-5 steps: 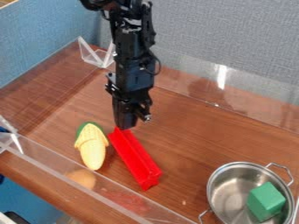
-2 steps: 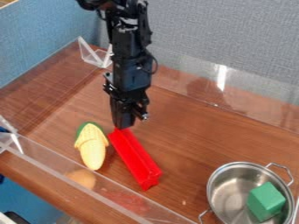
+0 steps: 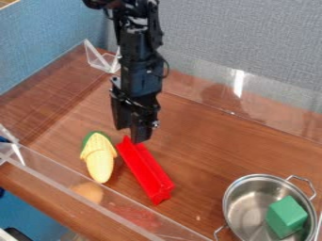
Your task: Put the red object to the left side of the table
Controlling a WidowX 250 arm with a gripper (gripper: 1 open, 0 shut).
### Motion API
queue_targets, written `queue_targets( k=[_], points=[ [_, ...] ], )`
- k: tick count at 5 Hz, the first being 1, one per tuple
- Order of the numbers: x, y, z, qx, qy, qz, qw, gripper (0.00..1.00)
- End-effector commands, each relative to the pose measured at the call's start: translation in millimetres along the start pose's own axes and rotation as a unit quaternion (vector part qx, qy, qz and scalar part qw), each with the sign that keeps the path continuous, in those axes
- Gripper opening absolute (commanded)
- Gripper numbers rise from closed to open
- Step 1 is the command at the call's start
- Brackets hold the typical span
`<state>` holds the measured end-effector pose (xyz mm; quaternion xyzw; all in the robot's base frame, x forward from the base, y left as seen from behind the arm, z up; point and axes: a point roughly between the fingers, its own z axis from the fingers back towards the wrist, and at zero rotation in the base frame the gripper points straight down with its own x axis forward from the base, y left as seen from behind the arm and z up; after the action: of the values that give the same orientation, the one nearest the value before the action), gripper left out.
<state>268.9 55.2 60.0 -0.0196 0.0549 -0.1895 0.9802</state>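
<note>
The red object (image 3: pixel 149 170) is a long bright red bar lying flat on the wood-grain table (image 3: pixel 63 104), running from the middle toward the front wall. My gripper (image 3: pixel 134 132) points straight down at the bar's far end, with its jaws open and spread to either side of that end. Nothing is held. The black arm rises behind it toward the top of the view.
A yellow-and-green toy corn (image 3: pixel 98 156) lies just left of the red bar. A steel pot (image 3: pixel 251 200) with a small green cube (image 3: pixel 287 216) inside stands at the front right. Low clear acrylic walls (image 3: pixel 75 193) edge the table.
The jaws were shut on the far end of the red bar and have opened, letting it go. The hand has stayed in the same place and the bar has not shifted.
</note>
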Motion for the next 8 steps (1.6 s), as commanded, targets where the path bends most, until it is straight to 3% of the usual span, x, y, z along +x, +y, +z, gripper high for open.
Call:
queue_targets(
  k=[1,3,5,6,8],
  points=[
    [3.9,1.1,29.2,0.027,-0.036,-0.001,0.999,1.0],
    [8.8,-6.5,70.8,0.055,-0.061,-0.018,0.9965,1.0],
    [34.4,-13.0,66.1,0.054,-0.057,-0.052,0.9956,1.0],
    [41.2,-15.9,58.7,0.041,-0.057,-0.031,0.997,1.0],
    [48.9,-10.8,45.6,0.034,-0.049,-0.045,0.9973,1.0]
  ],
)
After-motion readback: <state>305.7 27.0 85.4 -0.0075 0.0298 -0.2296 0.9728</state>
